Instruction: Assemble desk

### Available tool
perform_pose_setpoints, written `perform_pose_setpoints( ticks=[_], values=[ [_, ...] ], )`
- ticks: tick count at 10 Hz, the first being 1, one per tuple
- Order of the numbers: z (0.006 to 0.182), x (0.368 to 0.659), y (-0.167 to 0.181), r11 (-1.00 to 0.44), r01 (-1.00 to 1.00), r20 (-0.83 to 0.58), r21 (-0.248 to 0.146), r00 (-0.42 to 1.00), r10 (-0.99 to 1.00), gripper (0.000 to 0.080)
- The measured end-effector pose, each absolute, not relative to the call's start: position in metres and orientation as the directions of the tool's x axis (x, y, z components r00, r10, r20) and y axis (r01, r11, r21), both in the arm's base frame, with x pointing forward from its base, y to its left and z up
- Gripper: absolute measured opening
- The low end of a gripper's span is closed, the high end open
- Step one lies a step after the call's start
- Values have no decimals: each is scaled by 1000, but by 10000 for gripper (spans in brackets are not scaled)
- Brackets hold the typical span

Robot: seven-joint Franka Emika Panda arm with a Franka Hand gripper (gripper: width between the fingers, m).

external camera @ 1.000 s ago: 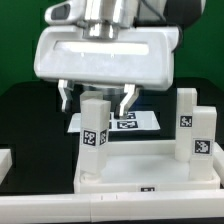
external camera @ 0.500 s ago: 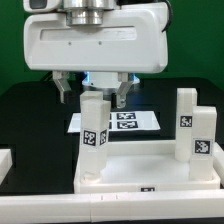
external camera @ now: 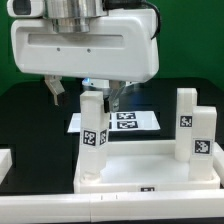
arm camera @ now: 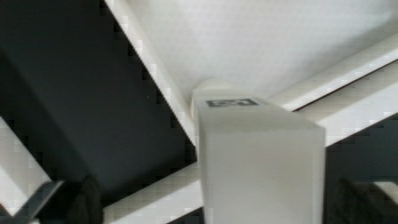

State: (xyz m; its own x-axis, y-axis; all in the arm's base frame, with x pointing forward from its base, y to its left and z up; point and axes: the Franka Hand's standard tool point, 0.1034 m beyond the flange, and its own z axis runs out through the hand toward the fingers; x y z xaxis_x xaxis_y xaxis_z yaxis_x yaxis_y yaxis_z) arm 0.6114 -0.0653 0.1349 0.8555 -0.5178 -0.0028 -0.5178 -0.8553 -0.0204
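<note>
The pincer [external camera: 83,97] is standing released, its two dark fingers [external camera: 57,92] spread wide and grasping nothing. It is hanging just above the upright leg [external camera: 93,140] on the exterior view's left, with one finger on each side of the leg's top and neither one visibly touching it. The wrist view is confirming this: the leg [arm camera: 258,165] is rising between the two fingertips [arm camera: 50,203], with clear gaps on both sides.

Over the last second the pincer has been travelling toward the exterior view's left and rising slightly, while its opening has been staying the same. Earlier it was hanging slightly more to the exterior view's right, already over the left leg; now it is sitting centred over the leg. No leg has shifted.

The desk top [external camera: 150,170] is lying flat on the dark worktop [external camera: 30,120], rim upward. The left leg is standing at its near left corner and two more legs are standing at the right side. The edge of another white part [external camera: 5,160] is showing at the frame's left border.

Judging from this, the arm is lining up on the left leg, probably to grip or turn it home. The next move is calling for a straight descent so the fingers are not knocking the leg askew.
</note>
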Motion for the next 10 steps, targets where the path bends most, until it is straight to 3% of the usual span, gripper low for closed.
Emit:
perform_pose_setpoints(
  ticks=[1,2,4,7,9,10],
  values=[
    [135,611,-66,-856,-517,-3,-20,856,-517,524],
    [135,611,-66,-849,-529,-4,-20,849,-529,524],
    [134,611,-65,-752,-659,-7,-19,752,-659,281],
    [134,611,-65,-605,-796,-11,-17,605,-796,282],
    [133,615,-67,-390,-921,-13,-19,390,-921,282],
    [133,615,-67,-198,-980,-22,-22,199,-980,282]
  ],
)
